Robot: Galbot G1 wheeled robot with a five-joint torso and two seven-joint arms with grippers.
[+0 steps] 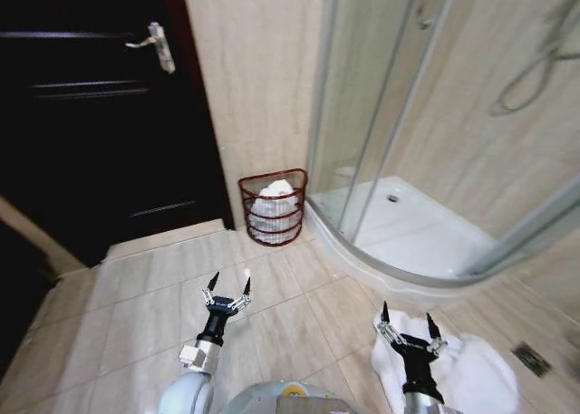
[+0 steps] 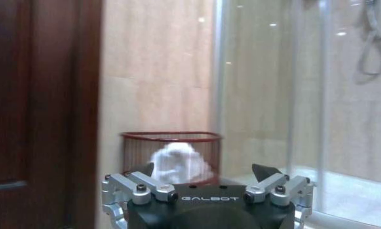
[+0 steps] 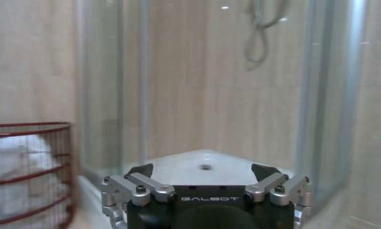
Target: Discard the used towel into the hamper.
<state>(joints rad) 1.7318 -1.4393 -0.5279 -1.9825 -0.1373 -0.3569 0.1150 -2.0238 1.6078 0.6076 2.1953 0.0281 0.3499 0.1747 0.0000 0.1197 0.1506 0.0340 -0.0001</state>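
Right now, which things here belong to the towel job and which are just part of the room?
Job: hamper with white cloth inside; white towel on the floor; right end effector open above it; left end effector open.
Room: dark door; shower stall; floor drain.

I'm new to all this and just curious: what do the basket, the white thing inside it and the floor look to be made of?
The hamper looks like thin metal wire with a dark red coating: open bars and hoops you can see through. The towel inside looks like soft white cloth, bunched and lumpy. The floor looks like glazed beige tile, with straight grout lines and a slight sheen.
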